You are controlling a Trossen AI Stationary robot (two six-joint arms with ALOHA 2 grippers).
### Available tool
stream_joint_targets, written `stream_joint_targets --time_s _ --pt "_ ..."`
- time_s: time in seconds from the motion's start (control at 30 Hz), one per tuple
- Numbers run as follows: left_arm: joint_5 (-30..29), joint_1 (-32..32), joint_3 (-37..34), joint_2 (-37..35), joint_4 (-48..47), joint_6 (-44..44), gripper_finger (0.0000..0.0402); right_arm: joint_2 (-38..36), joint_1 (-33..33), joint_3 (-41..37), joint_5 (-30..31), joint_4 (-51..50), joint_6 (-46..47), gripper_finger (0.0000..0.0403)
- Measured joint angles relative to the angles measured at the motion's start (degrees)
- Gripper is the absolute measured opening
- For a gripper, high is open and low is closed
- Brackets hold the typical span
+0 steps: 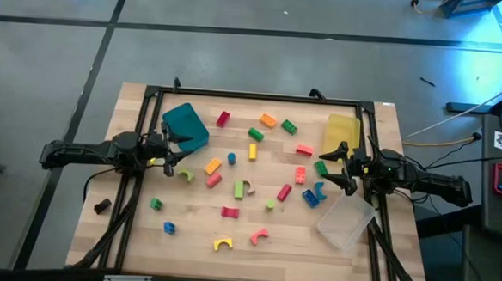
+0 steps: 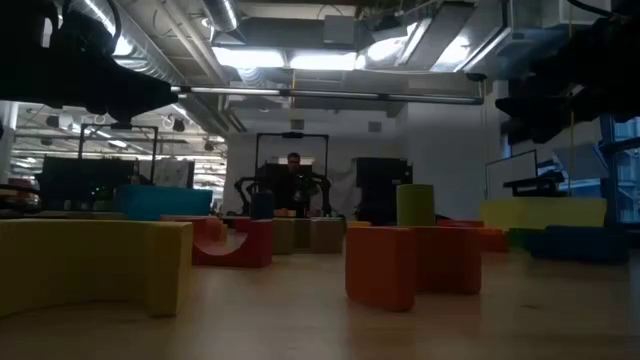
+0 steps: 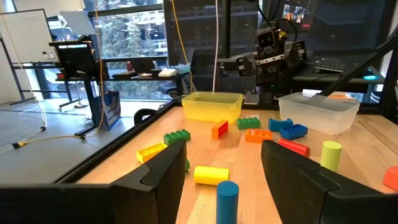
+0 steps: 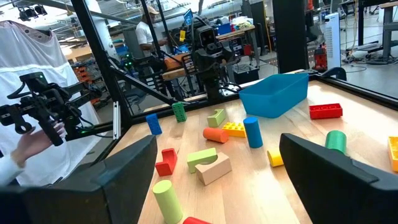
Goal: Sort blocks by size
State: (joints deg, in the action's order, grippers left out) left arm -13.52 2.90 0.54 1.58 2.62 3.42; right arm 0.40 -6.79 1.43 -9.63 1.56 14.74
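trays (image 1: 185, 125) – 3 | blocks (image 1: 213, 166) – about 20, scattered | left tool (image 1: 174, 154) – apart | right tool (image 1: 334, 166) – apart

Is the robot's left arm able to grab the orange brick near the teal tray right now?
Probably yes. The left pincer is open and empty beside the teal tray, and the orange brick lies flat on bare wood just past it, with a cylinder and a small curved piece close by.
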Motion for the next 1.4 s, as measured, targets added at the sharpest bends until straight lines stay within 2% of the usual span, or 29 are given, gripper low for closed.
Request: stream_joint_targets --time_s 0.43,0.7,1.0,1.13,1.3,1.4 --pt "0.0 0.0 0.0 0.0 0.0 -0.1 0.0194 0.0 0.0 0.0 1.7 -0.1 -0.2 0.0340" --pt "0.0 0.0 0.0 0.0 0.0 -3.9 0.0194 0.0 0.0 0.0 3.6 -0.2 0.1 0.0340" --pt "0.0 0.0 0.0 0.0 0.0 -8.6 0.0194 0.0 0.0 0.0 2.3 0.0 0.3 0.0340" --pt "0.0 0.0 0.0 0.0 0.0 -9.2 0.0194 0.0 0.0 0.0 3.6 2.8 3.0 0.0340" --pt "-0.4 0.0 0.0 0.0 0.0 -7.3 0.0194 1.4 0.0 5.0 7.9 2.6 2.7 0.0340" --pt "-1.4 0.0 0.0 0.0 0.2 -6.5 0.0194 5.5 0.0 10.2 10.5 -3.0 0.9 0.0340"
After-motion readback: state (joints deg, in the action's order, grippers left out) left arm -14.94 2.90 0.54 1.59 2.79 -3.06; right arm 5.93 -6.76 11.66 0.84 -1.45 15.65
